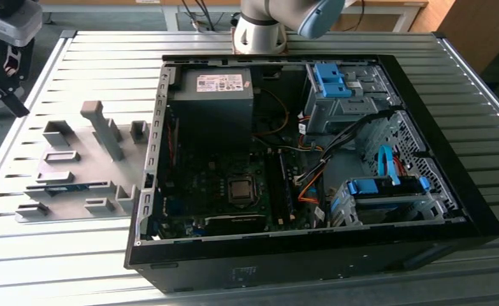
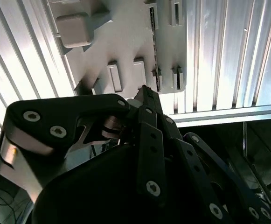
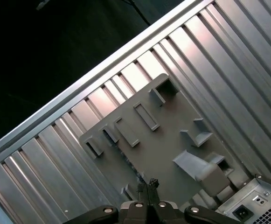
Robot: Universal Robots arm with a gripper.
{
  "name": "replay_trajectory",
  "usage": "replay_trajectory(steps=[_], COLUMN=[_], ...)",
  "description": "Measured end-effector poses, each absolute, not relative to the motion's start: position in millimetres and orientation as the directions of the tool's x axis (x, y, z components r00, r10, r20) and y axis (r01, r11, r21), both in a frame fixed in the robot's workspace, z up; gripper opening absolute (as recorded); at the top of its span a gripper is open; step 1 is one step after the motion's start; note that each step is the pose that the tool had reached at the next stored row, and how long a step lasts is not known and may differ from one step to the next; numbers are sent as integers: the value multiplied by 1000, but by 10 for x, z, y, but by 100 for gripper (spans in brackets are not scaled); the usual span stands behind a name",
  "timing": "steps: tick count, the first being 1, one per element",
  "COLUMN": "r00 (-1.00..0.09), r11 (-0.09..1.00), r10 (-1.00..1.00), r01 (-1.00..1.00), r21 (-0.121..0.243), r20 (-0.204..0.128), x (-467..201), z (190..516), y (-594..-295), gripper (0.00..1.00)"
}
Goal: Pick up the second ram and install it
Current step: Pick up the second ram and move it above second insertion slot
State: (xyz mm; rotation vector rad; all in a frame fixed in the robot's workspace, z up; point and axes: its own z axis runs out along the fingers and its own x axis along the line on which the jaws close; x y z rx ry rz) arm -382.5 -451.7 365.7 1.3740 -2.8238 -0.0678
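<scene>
By the edge of the table (image 1: 104,57) on the exterior view's left, beside the computer case (image 1: 274,268), the gray fixture plate (image 1: 79,143) lies under the gripper (image 3: 147,182), whose fingers (image 2: 149,121), pressed together on nothing, could if lowered so jab the second ram (image 1: 71,187) slotted there, not straddle it.

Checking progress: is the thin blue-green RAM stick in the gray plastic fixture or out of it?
In. The thin blue-green RAM stick lies in a slot of the gray plastic fixture, at the exterior view's left.
</scene>
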Motion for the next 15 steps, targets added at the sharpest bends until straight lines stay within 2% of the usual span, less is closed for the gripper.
replay_trajectory(steps=[15], r00=[-466], r11=[465], r10=[-885], r01=[-885], r21=[37], r20=[-20], x=[-3825], z=[3623], y=[-4528], gripper=[10])
